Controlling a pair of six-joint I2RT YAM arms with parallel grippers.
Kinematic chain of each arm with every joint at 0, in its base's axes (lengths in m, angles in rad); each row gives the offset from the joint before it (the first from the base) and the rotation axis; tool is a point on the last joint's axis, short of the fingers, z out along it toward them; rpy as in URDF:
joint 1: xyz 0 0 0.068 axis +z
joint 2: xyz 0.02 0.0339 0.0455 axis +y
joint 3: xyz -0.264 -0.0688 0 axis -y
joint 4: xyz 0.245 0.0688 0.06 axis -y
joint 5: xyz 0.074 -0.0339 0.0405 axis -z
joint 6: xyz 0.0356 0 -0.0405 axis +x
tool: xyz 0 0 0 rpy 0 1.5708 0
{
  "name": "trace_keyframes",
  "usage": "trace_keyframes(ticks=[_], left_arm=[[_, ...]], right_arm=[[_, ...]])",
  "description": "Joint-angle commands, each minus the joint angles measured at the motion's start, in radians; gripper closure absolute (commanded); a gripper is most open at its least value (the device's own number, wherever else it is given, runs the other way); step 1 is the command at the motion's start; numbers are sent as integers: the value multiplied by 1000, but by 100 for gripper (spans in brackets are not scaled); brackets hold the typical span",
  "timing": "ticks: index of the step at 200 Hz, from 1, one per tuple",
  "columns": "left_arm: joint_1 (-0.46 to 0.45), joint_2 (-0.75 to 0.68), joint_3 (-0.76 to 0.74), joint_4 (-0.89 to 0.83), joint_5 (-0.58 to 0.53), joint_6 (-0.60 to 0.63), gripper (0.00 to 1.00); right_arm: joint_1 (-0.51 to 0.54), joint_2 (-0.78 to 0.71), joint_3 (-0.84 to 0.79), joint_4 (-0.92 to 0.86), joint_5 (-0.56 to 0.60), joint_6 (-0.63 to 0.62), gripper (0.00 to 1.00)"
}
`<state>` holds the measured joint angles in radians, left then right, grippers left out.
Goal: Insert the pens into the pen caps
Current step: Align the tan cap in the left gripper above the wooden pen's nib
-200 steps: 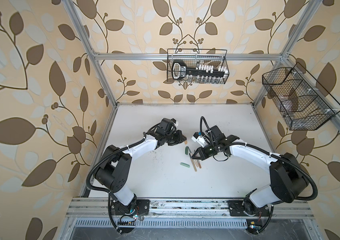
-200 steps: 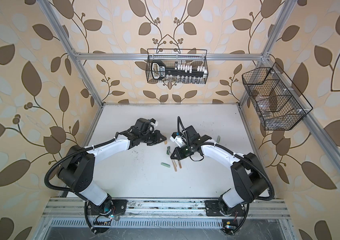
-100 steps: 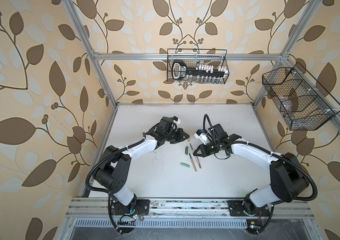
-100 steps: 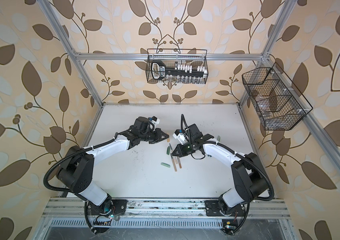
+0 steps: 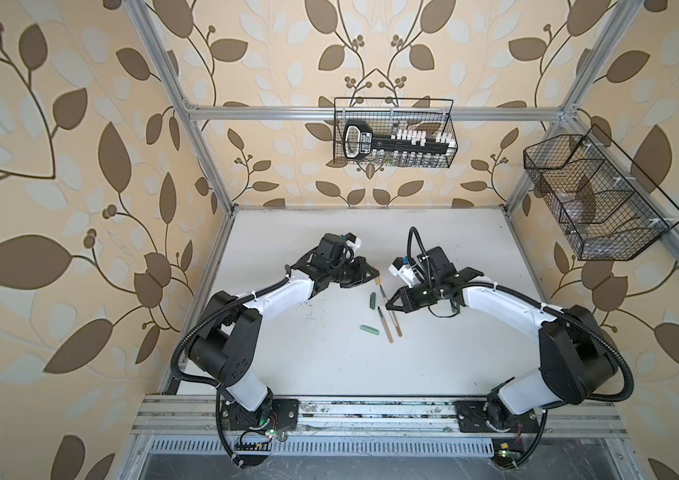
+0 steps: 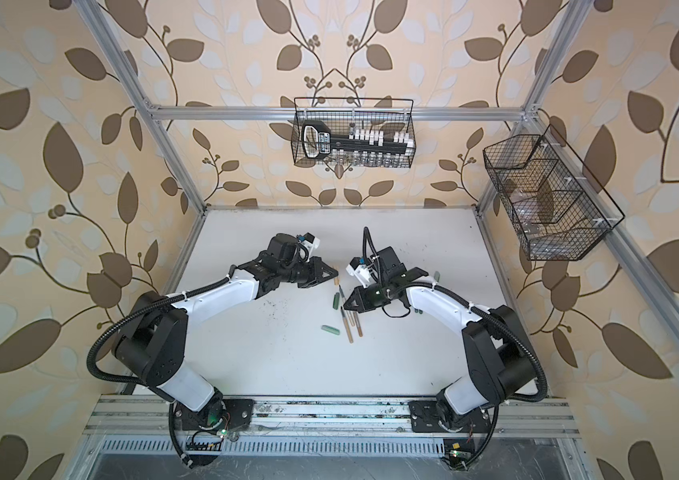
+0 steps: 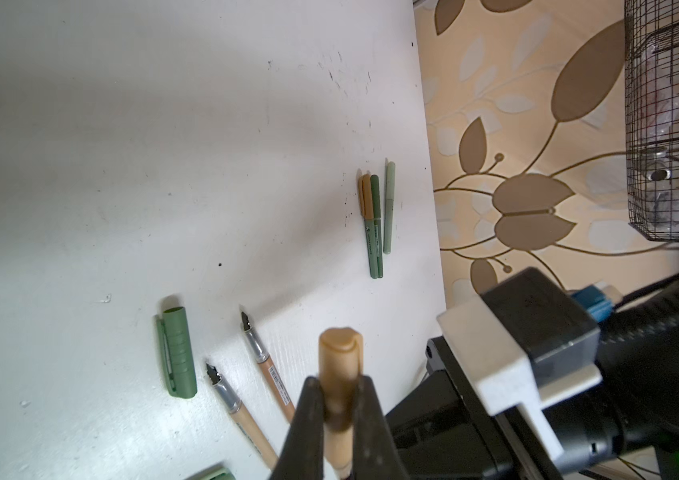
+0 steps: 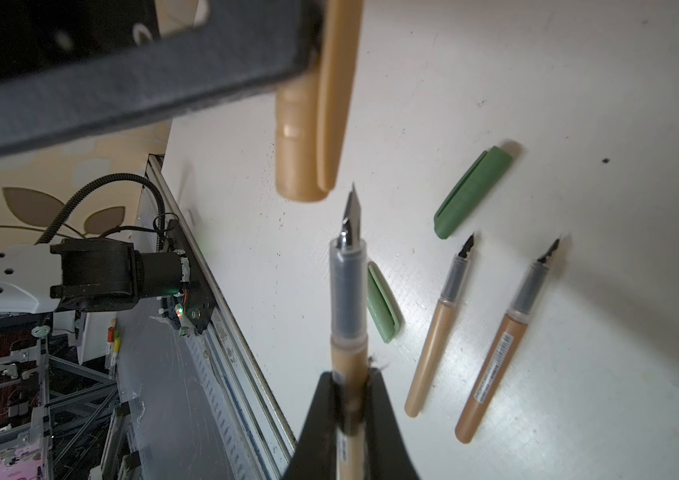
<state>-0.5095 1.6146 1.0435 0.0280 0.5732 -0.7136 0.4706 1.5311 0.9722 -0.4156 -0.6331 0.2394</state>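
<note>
L claw (image 5: 372, 275): mid-frame in a top view, clenched on tan cap (image 7: 339, 353).
R claw (image 8: 349, 390): grasping tan pen (image 8: 348, 291).
Fix: I centre nib (image 8: 352, 212) on cap mouth (image 8: 300, 194), push slow.

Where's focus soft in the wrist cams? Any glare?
Left wrist: the left gripper and its tan cap are soft, loose pens sharp. Right wrist: that cap is blurred, the held pen crisp, sheen on the table. Top views: sharp, evenly lit.
</note>
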Motion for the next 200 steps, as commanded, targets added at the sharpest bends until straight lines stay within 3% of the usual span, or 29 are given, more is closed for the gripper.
trace_keyframes(ticks=[1, 200], left_arm=[[0, -30, 13, 41, -11, -13, 100], [-26, 17, 12, 59, 1, -12, 100]], right_arm=[[0, 5, 8, 8, -26, -8, 96], [-10, 15, 28, 7, -35, -8, 96]])
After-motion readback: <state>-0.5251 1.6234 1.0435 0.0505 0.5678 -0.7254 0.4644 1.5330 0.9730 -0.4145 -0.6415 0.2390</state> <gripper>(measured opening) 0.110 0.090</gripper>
